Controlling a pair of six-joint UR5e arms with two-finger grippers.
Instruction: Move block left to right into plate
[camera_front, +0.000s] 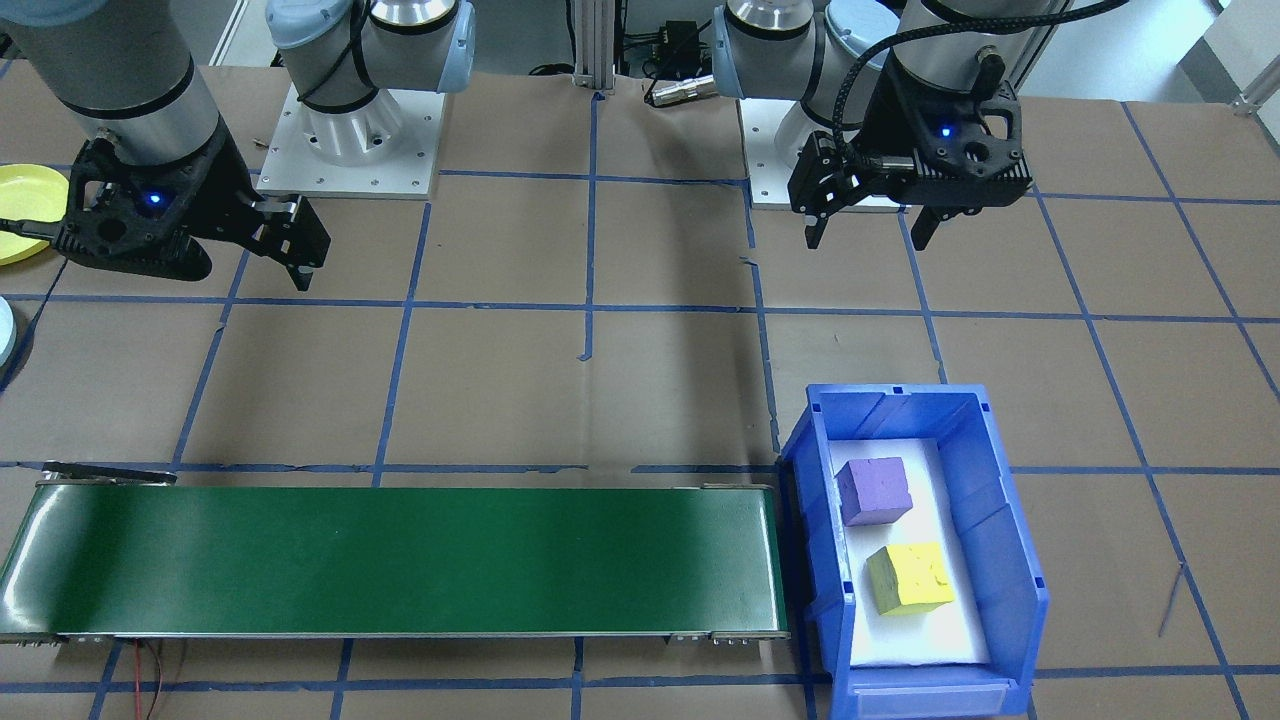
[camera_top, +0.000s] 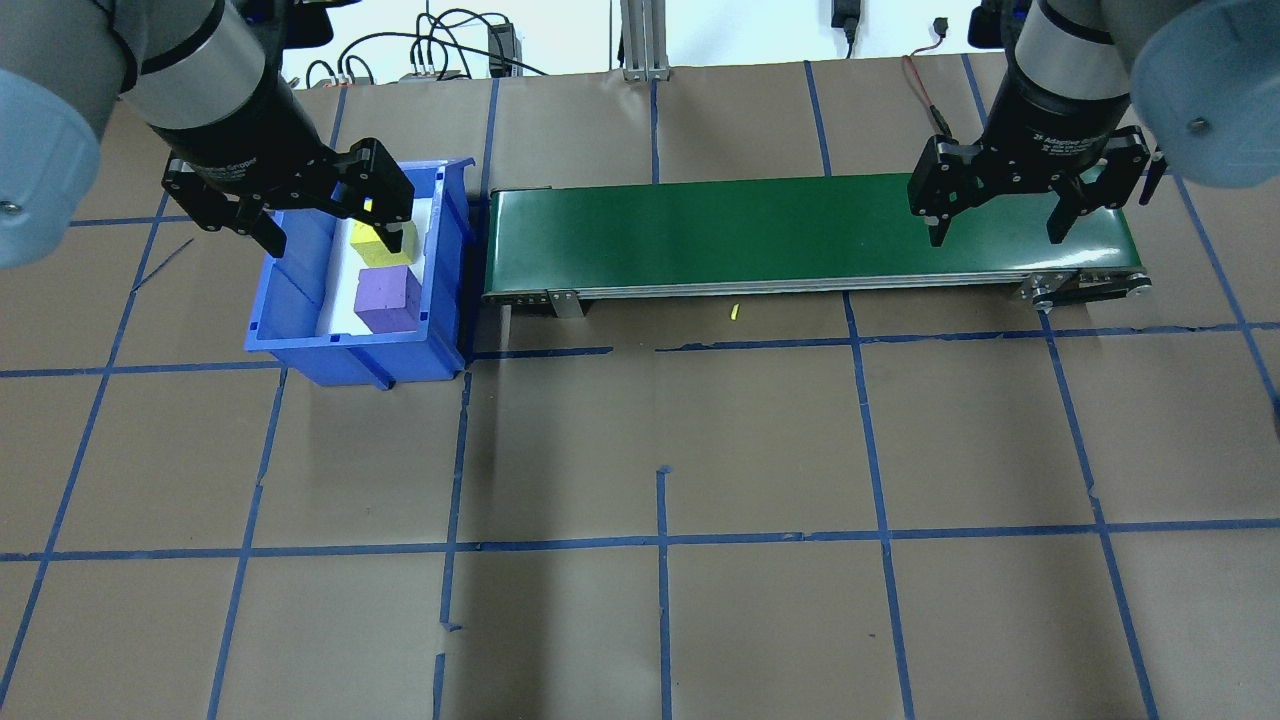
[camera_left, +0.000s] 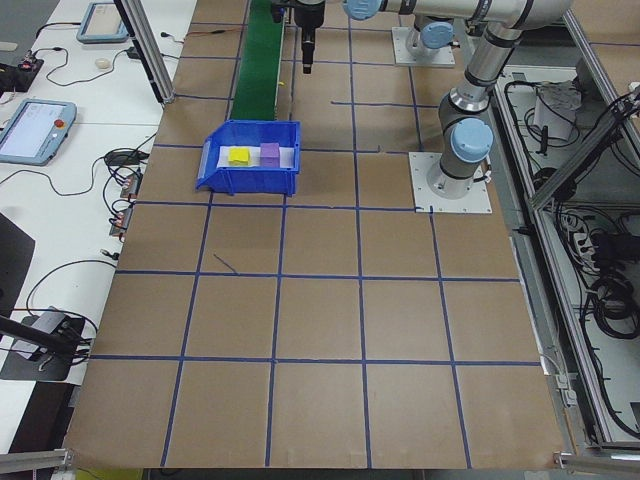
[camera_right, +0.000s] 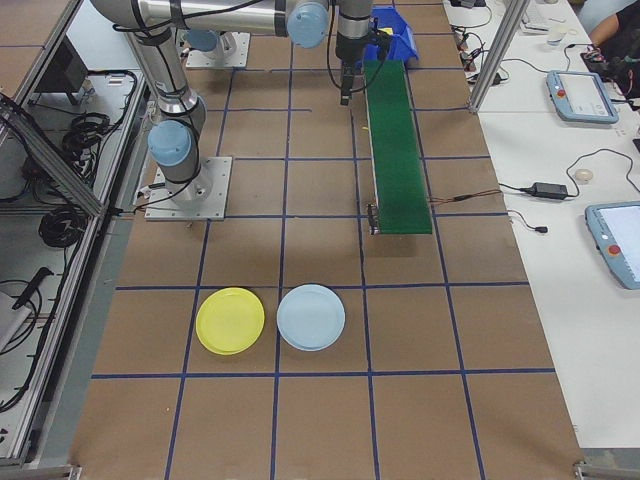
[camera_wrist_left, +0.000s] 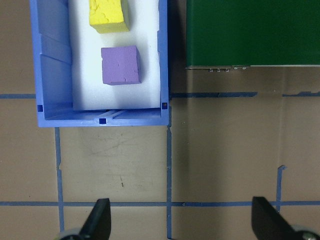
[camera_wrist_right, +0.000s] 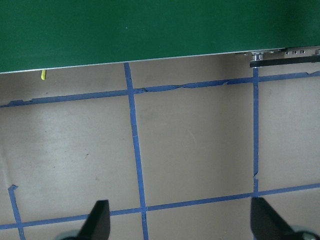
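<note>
Both blocks sit in the blue bin (camera_front: 1010, 560) at the left end of the green conveyor (camera_front: 400, 560). Purple block (camera_front: 873, 490) is nearer my base, yellow block (camera_front: 908, 578) just beyond it, a small gap between them. Neither touches the bin walls as far as I can tell.

My left gripper (camera_front: 868, 232) hangs above the bench on the base side of the bin, fingers spread, nothing in them. My right gripper (camera_top: 996, 221) hovers near the far end of the conveyor, fingers also spread and empty. Yellow plate (camera_right: 230, 320) and light blue plate (camera_right: 311, 317) lie on the bench on my right, well apart from the belt end.

Handling guess: blocks look like foam, rough pitted faces, chipped edges. So light, slightly squashy, good friction, not fragile. Grasp across two opposite flat side faces, fingers coming straight down. Purple has free space on both sides; I'd close along the bin's long axis or across it, whichever keeps the fingers off the yellow one and the walls. Go gentle so the foam doesn't deform.
</note>
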